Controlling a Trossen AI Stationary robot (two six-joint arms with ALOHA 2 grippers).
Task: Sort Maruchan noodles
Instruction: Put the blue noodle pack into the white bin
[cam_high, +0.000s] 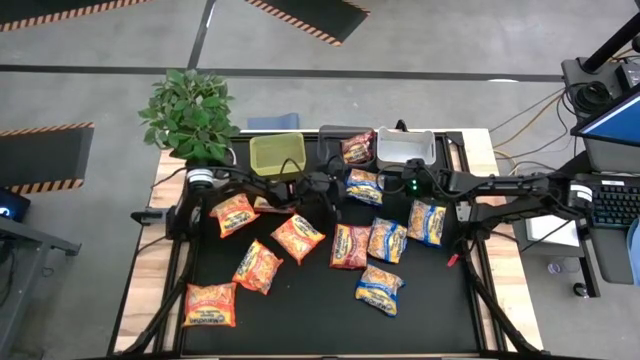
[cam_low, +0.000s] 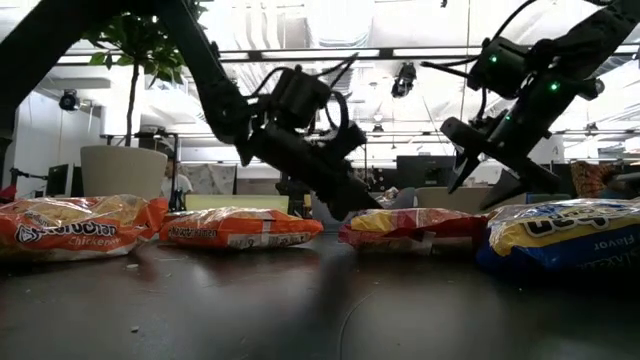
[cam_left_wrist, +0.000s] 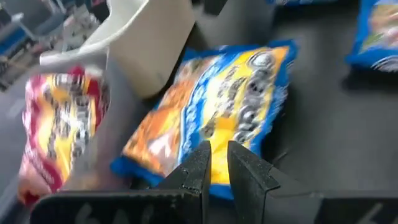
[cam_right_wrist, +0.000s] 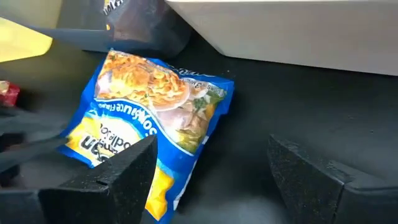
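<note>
Presently, your right hand (cam_right_wrist: 211, 180) stands with its fingers spread wide and empty, hovering at the far middle of the surface (cam_high: 310, 300) beside a blue-and-yellow packet (cam_high: 364, 186) that lies flat just in front of the grey bin (cam_high: 404, 148). Your left hand (cam_left_wrist: 217, 168) is nearly closed, with only a slim gap between its fingers and nothing held, and it points at that same packet from the other side. This is the chief hazard: two arms converge on one item, and the hands could clash or tug the packet between them if both advance. The packet also sits close under the bin's wall, so a descending finger may catch the rim or shove the bin. Its crinkly, slack wrapper could let a finger slide off, or a pinch on one edge could let it swing and drop short of its bin. One red packet (cam_high: 357, 149) already rests in the dark bin (cam_high: 335, 140); the green bin (cam_high: 276, 152) looks empty from above. The remaining packets lie scattered: orange ones (cam_high: 258, 265) to the left, blue ones (cam_high: 380, 288) to the right, some touching. Neighbours set that close invite a double pick or a nudge that pushes one toward the surface's edge.
</note>
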